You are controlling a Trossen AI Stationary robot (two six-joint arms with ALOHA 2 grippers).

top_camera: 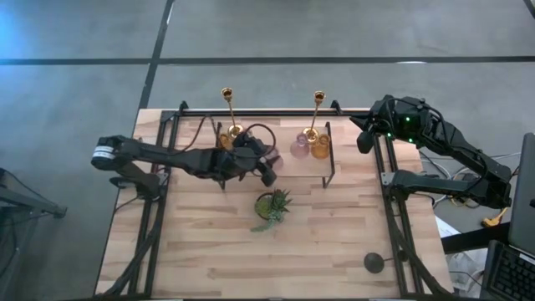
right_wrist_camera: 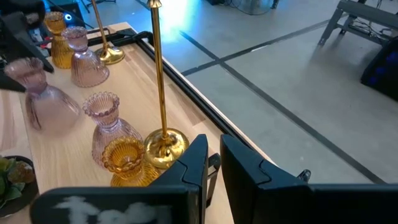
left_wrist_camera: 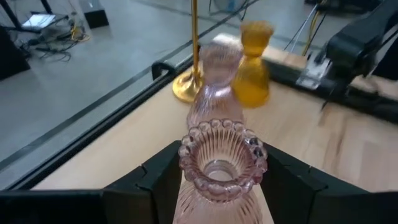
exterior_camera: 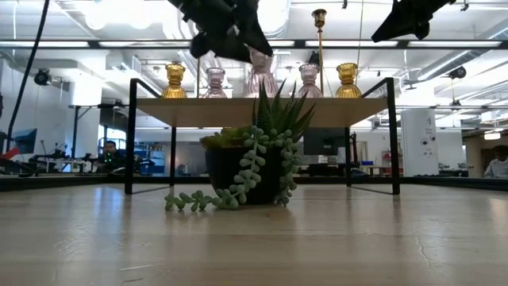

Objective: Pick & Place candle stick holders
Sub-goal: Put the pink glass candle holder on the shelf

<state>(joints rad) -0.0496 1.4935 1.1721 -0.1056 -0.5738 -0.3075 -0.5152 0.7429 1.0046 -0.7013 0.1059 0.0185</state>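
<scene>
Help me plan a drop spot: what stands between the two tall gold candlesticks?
The right wrist view shows a near pink holder, a far pink holder, and between them the left gripper with fingers shut on a held pink holder.

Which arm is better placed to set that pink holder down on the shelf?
Left: its claw already grips the pink holder above the shelf; the right claw waits empty at the table's edge.

Potted spiky green plant mid-table, before black-framed shelf; perhaps a puck near the right edge.
</scene>
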